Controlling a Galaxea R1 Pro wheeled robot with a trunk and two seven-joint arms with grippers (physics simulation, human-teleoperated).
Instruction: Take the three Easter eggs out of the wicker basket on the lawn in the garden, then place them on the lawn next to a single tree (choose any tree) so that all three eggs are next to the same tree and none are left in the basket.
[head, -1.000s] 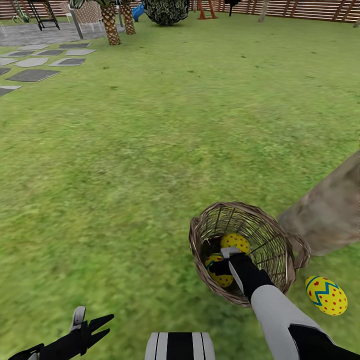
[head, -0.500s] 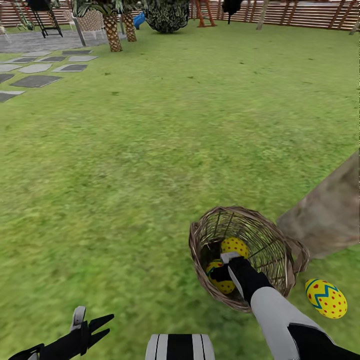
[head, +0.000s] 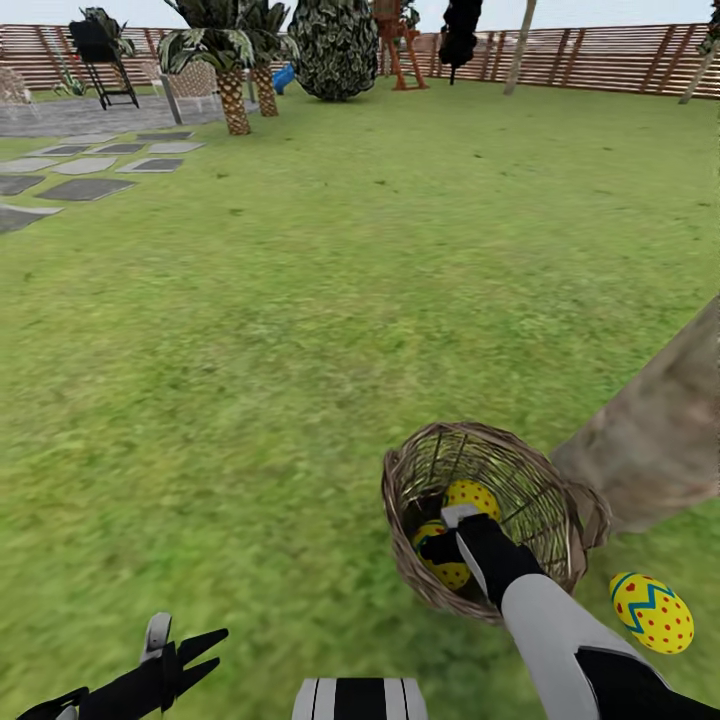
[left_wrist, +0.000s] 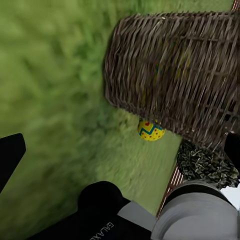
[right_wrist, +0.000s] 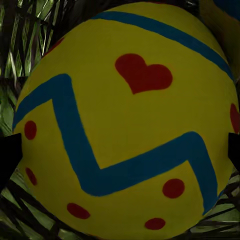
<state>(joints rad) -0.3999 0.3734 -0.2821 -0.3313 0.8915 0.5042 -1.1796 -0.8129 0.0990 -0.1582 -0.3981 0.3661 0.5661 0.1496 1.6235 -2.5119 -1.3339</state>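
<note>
The right pincer (head: 447, 531) reaches into the wicker basket (head: 545, 480), its fingers spread around one of two Easter eggs (head: 443, 570) there. Beside the basket, a third egg (head: 652, 613) lies on the lawn (head: 300, 330) near the tree (head: 660, 440); the left pincer (head: 190, 648) hovers spread well apart from the basket.

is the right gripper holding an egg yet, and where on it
Cannot tell: the right gripper is inside the wicker basket at an Easter egg, fingertips flanking its sides, contact unclear.

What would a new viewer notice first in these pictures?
First, the wicker basket on the lawn beside the thick tree trunk, with the right gripper reaching inside among two Easter eggs. Then a third egg lying on the grass by the trunk.
</note>
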